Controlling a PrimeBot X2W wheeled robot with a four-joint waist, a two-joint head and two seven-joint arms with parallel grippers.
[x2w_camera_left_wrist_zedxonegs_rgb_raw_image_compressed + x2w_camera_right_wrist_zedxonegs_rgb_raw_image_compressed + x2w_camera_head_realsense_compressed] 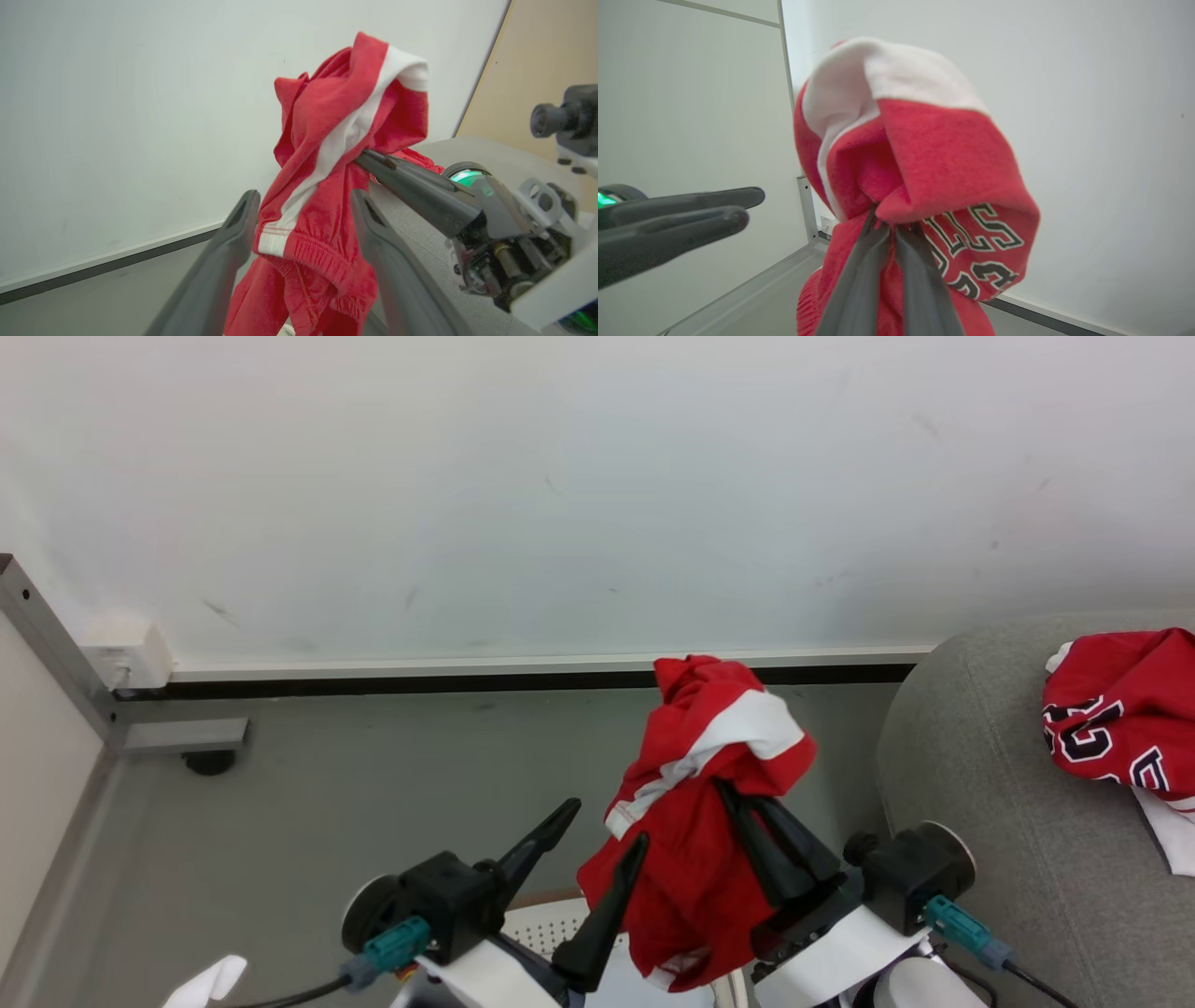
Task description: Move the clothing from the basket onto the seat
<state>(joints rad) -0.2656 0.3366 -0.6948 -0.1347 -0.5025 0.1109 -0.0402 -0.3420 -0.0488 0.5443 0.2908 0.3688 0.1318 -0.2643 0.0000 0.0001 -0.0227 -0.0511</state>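
My right fingers [752,845] clamp tight on the red shorts [691,859], white-striped with dark lettering, bunched in the air above the basket [546,919]; my left fingers [537,840] gape empty beside them.

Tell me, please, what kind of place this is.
Likely an indoor room, perhaps a home-like test space: a grey fabric sofa with red clothing on it, a plain white wall, a smooth grey floor.
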